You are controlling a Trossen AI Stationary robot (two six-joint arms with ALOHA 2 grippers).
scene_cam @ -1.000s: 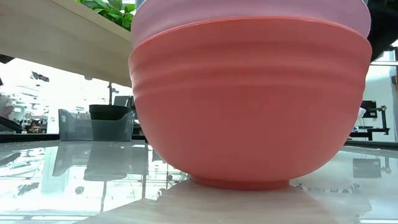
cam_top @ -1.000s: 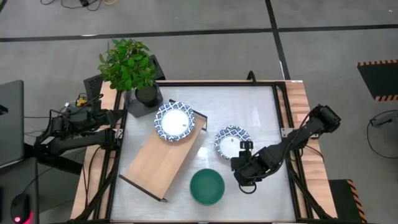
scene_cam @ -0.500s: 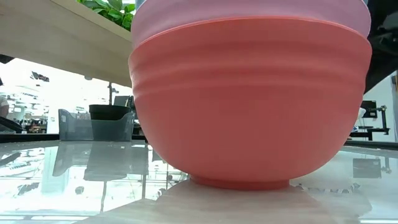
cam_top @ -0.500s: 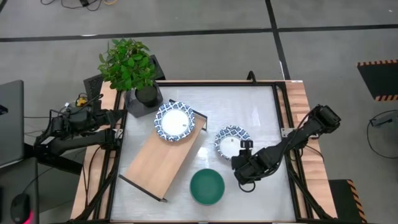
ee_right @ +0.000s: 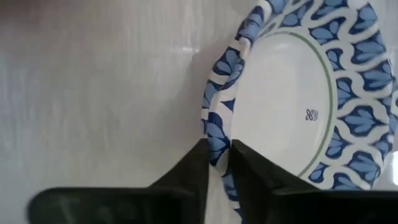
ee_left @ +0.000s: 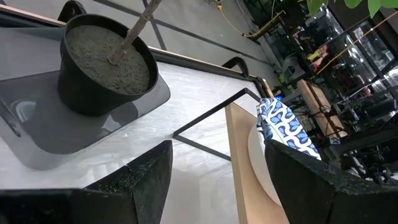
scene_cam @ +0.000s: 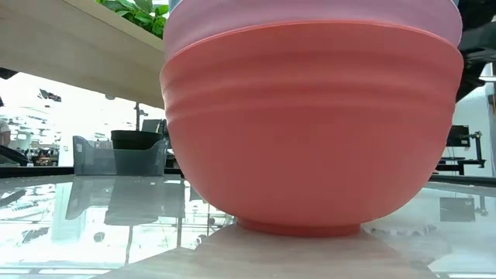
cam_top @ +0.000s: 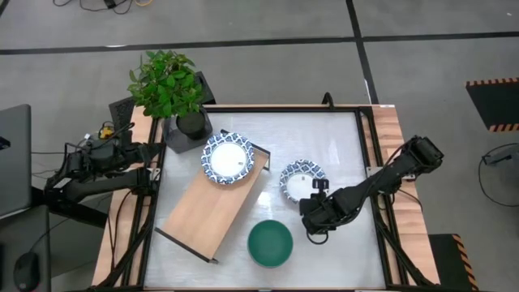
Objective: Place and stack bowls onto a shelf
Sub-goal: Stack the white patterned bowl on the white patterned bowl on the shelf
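A leafy potted plant [cam_top: 166, 85] in a black pot [ee_left: 102, 68] is standing on a grey tray [ee_left: 37, 149] at the table's [cam_top: 324, 138] far left corner

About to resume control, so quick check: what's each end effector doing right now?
Left end effector: open, empty, parked by the plant pot.
Right end effector: closed on the rim of the patterned bowl on the table.
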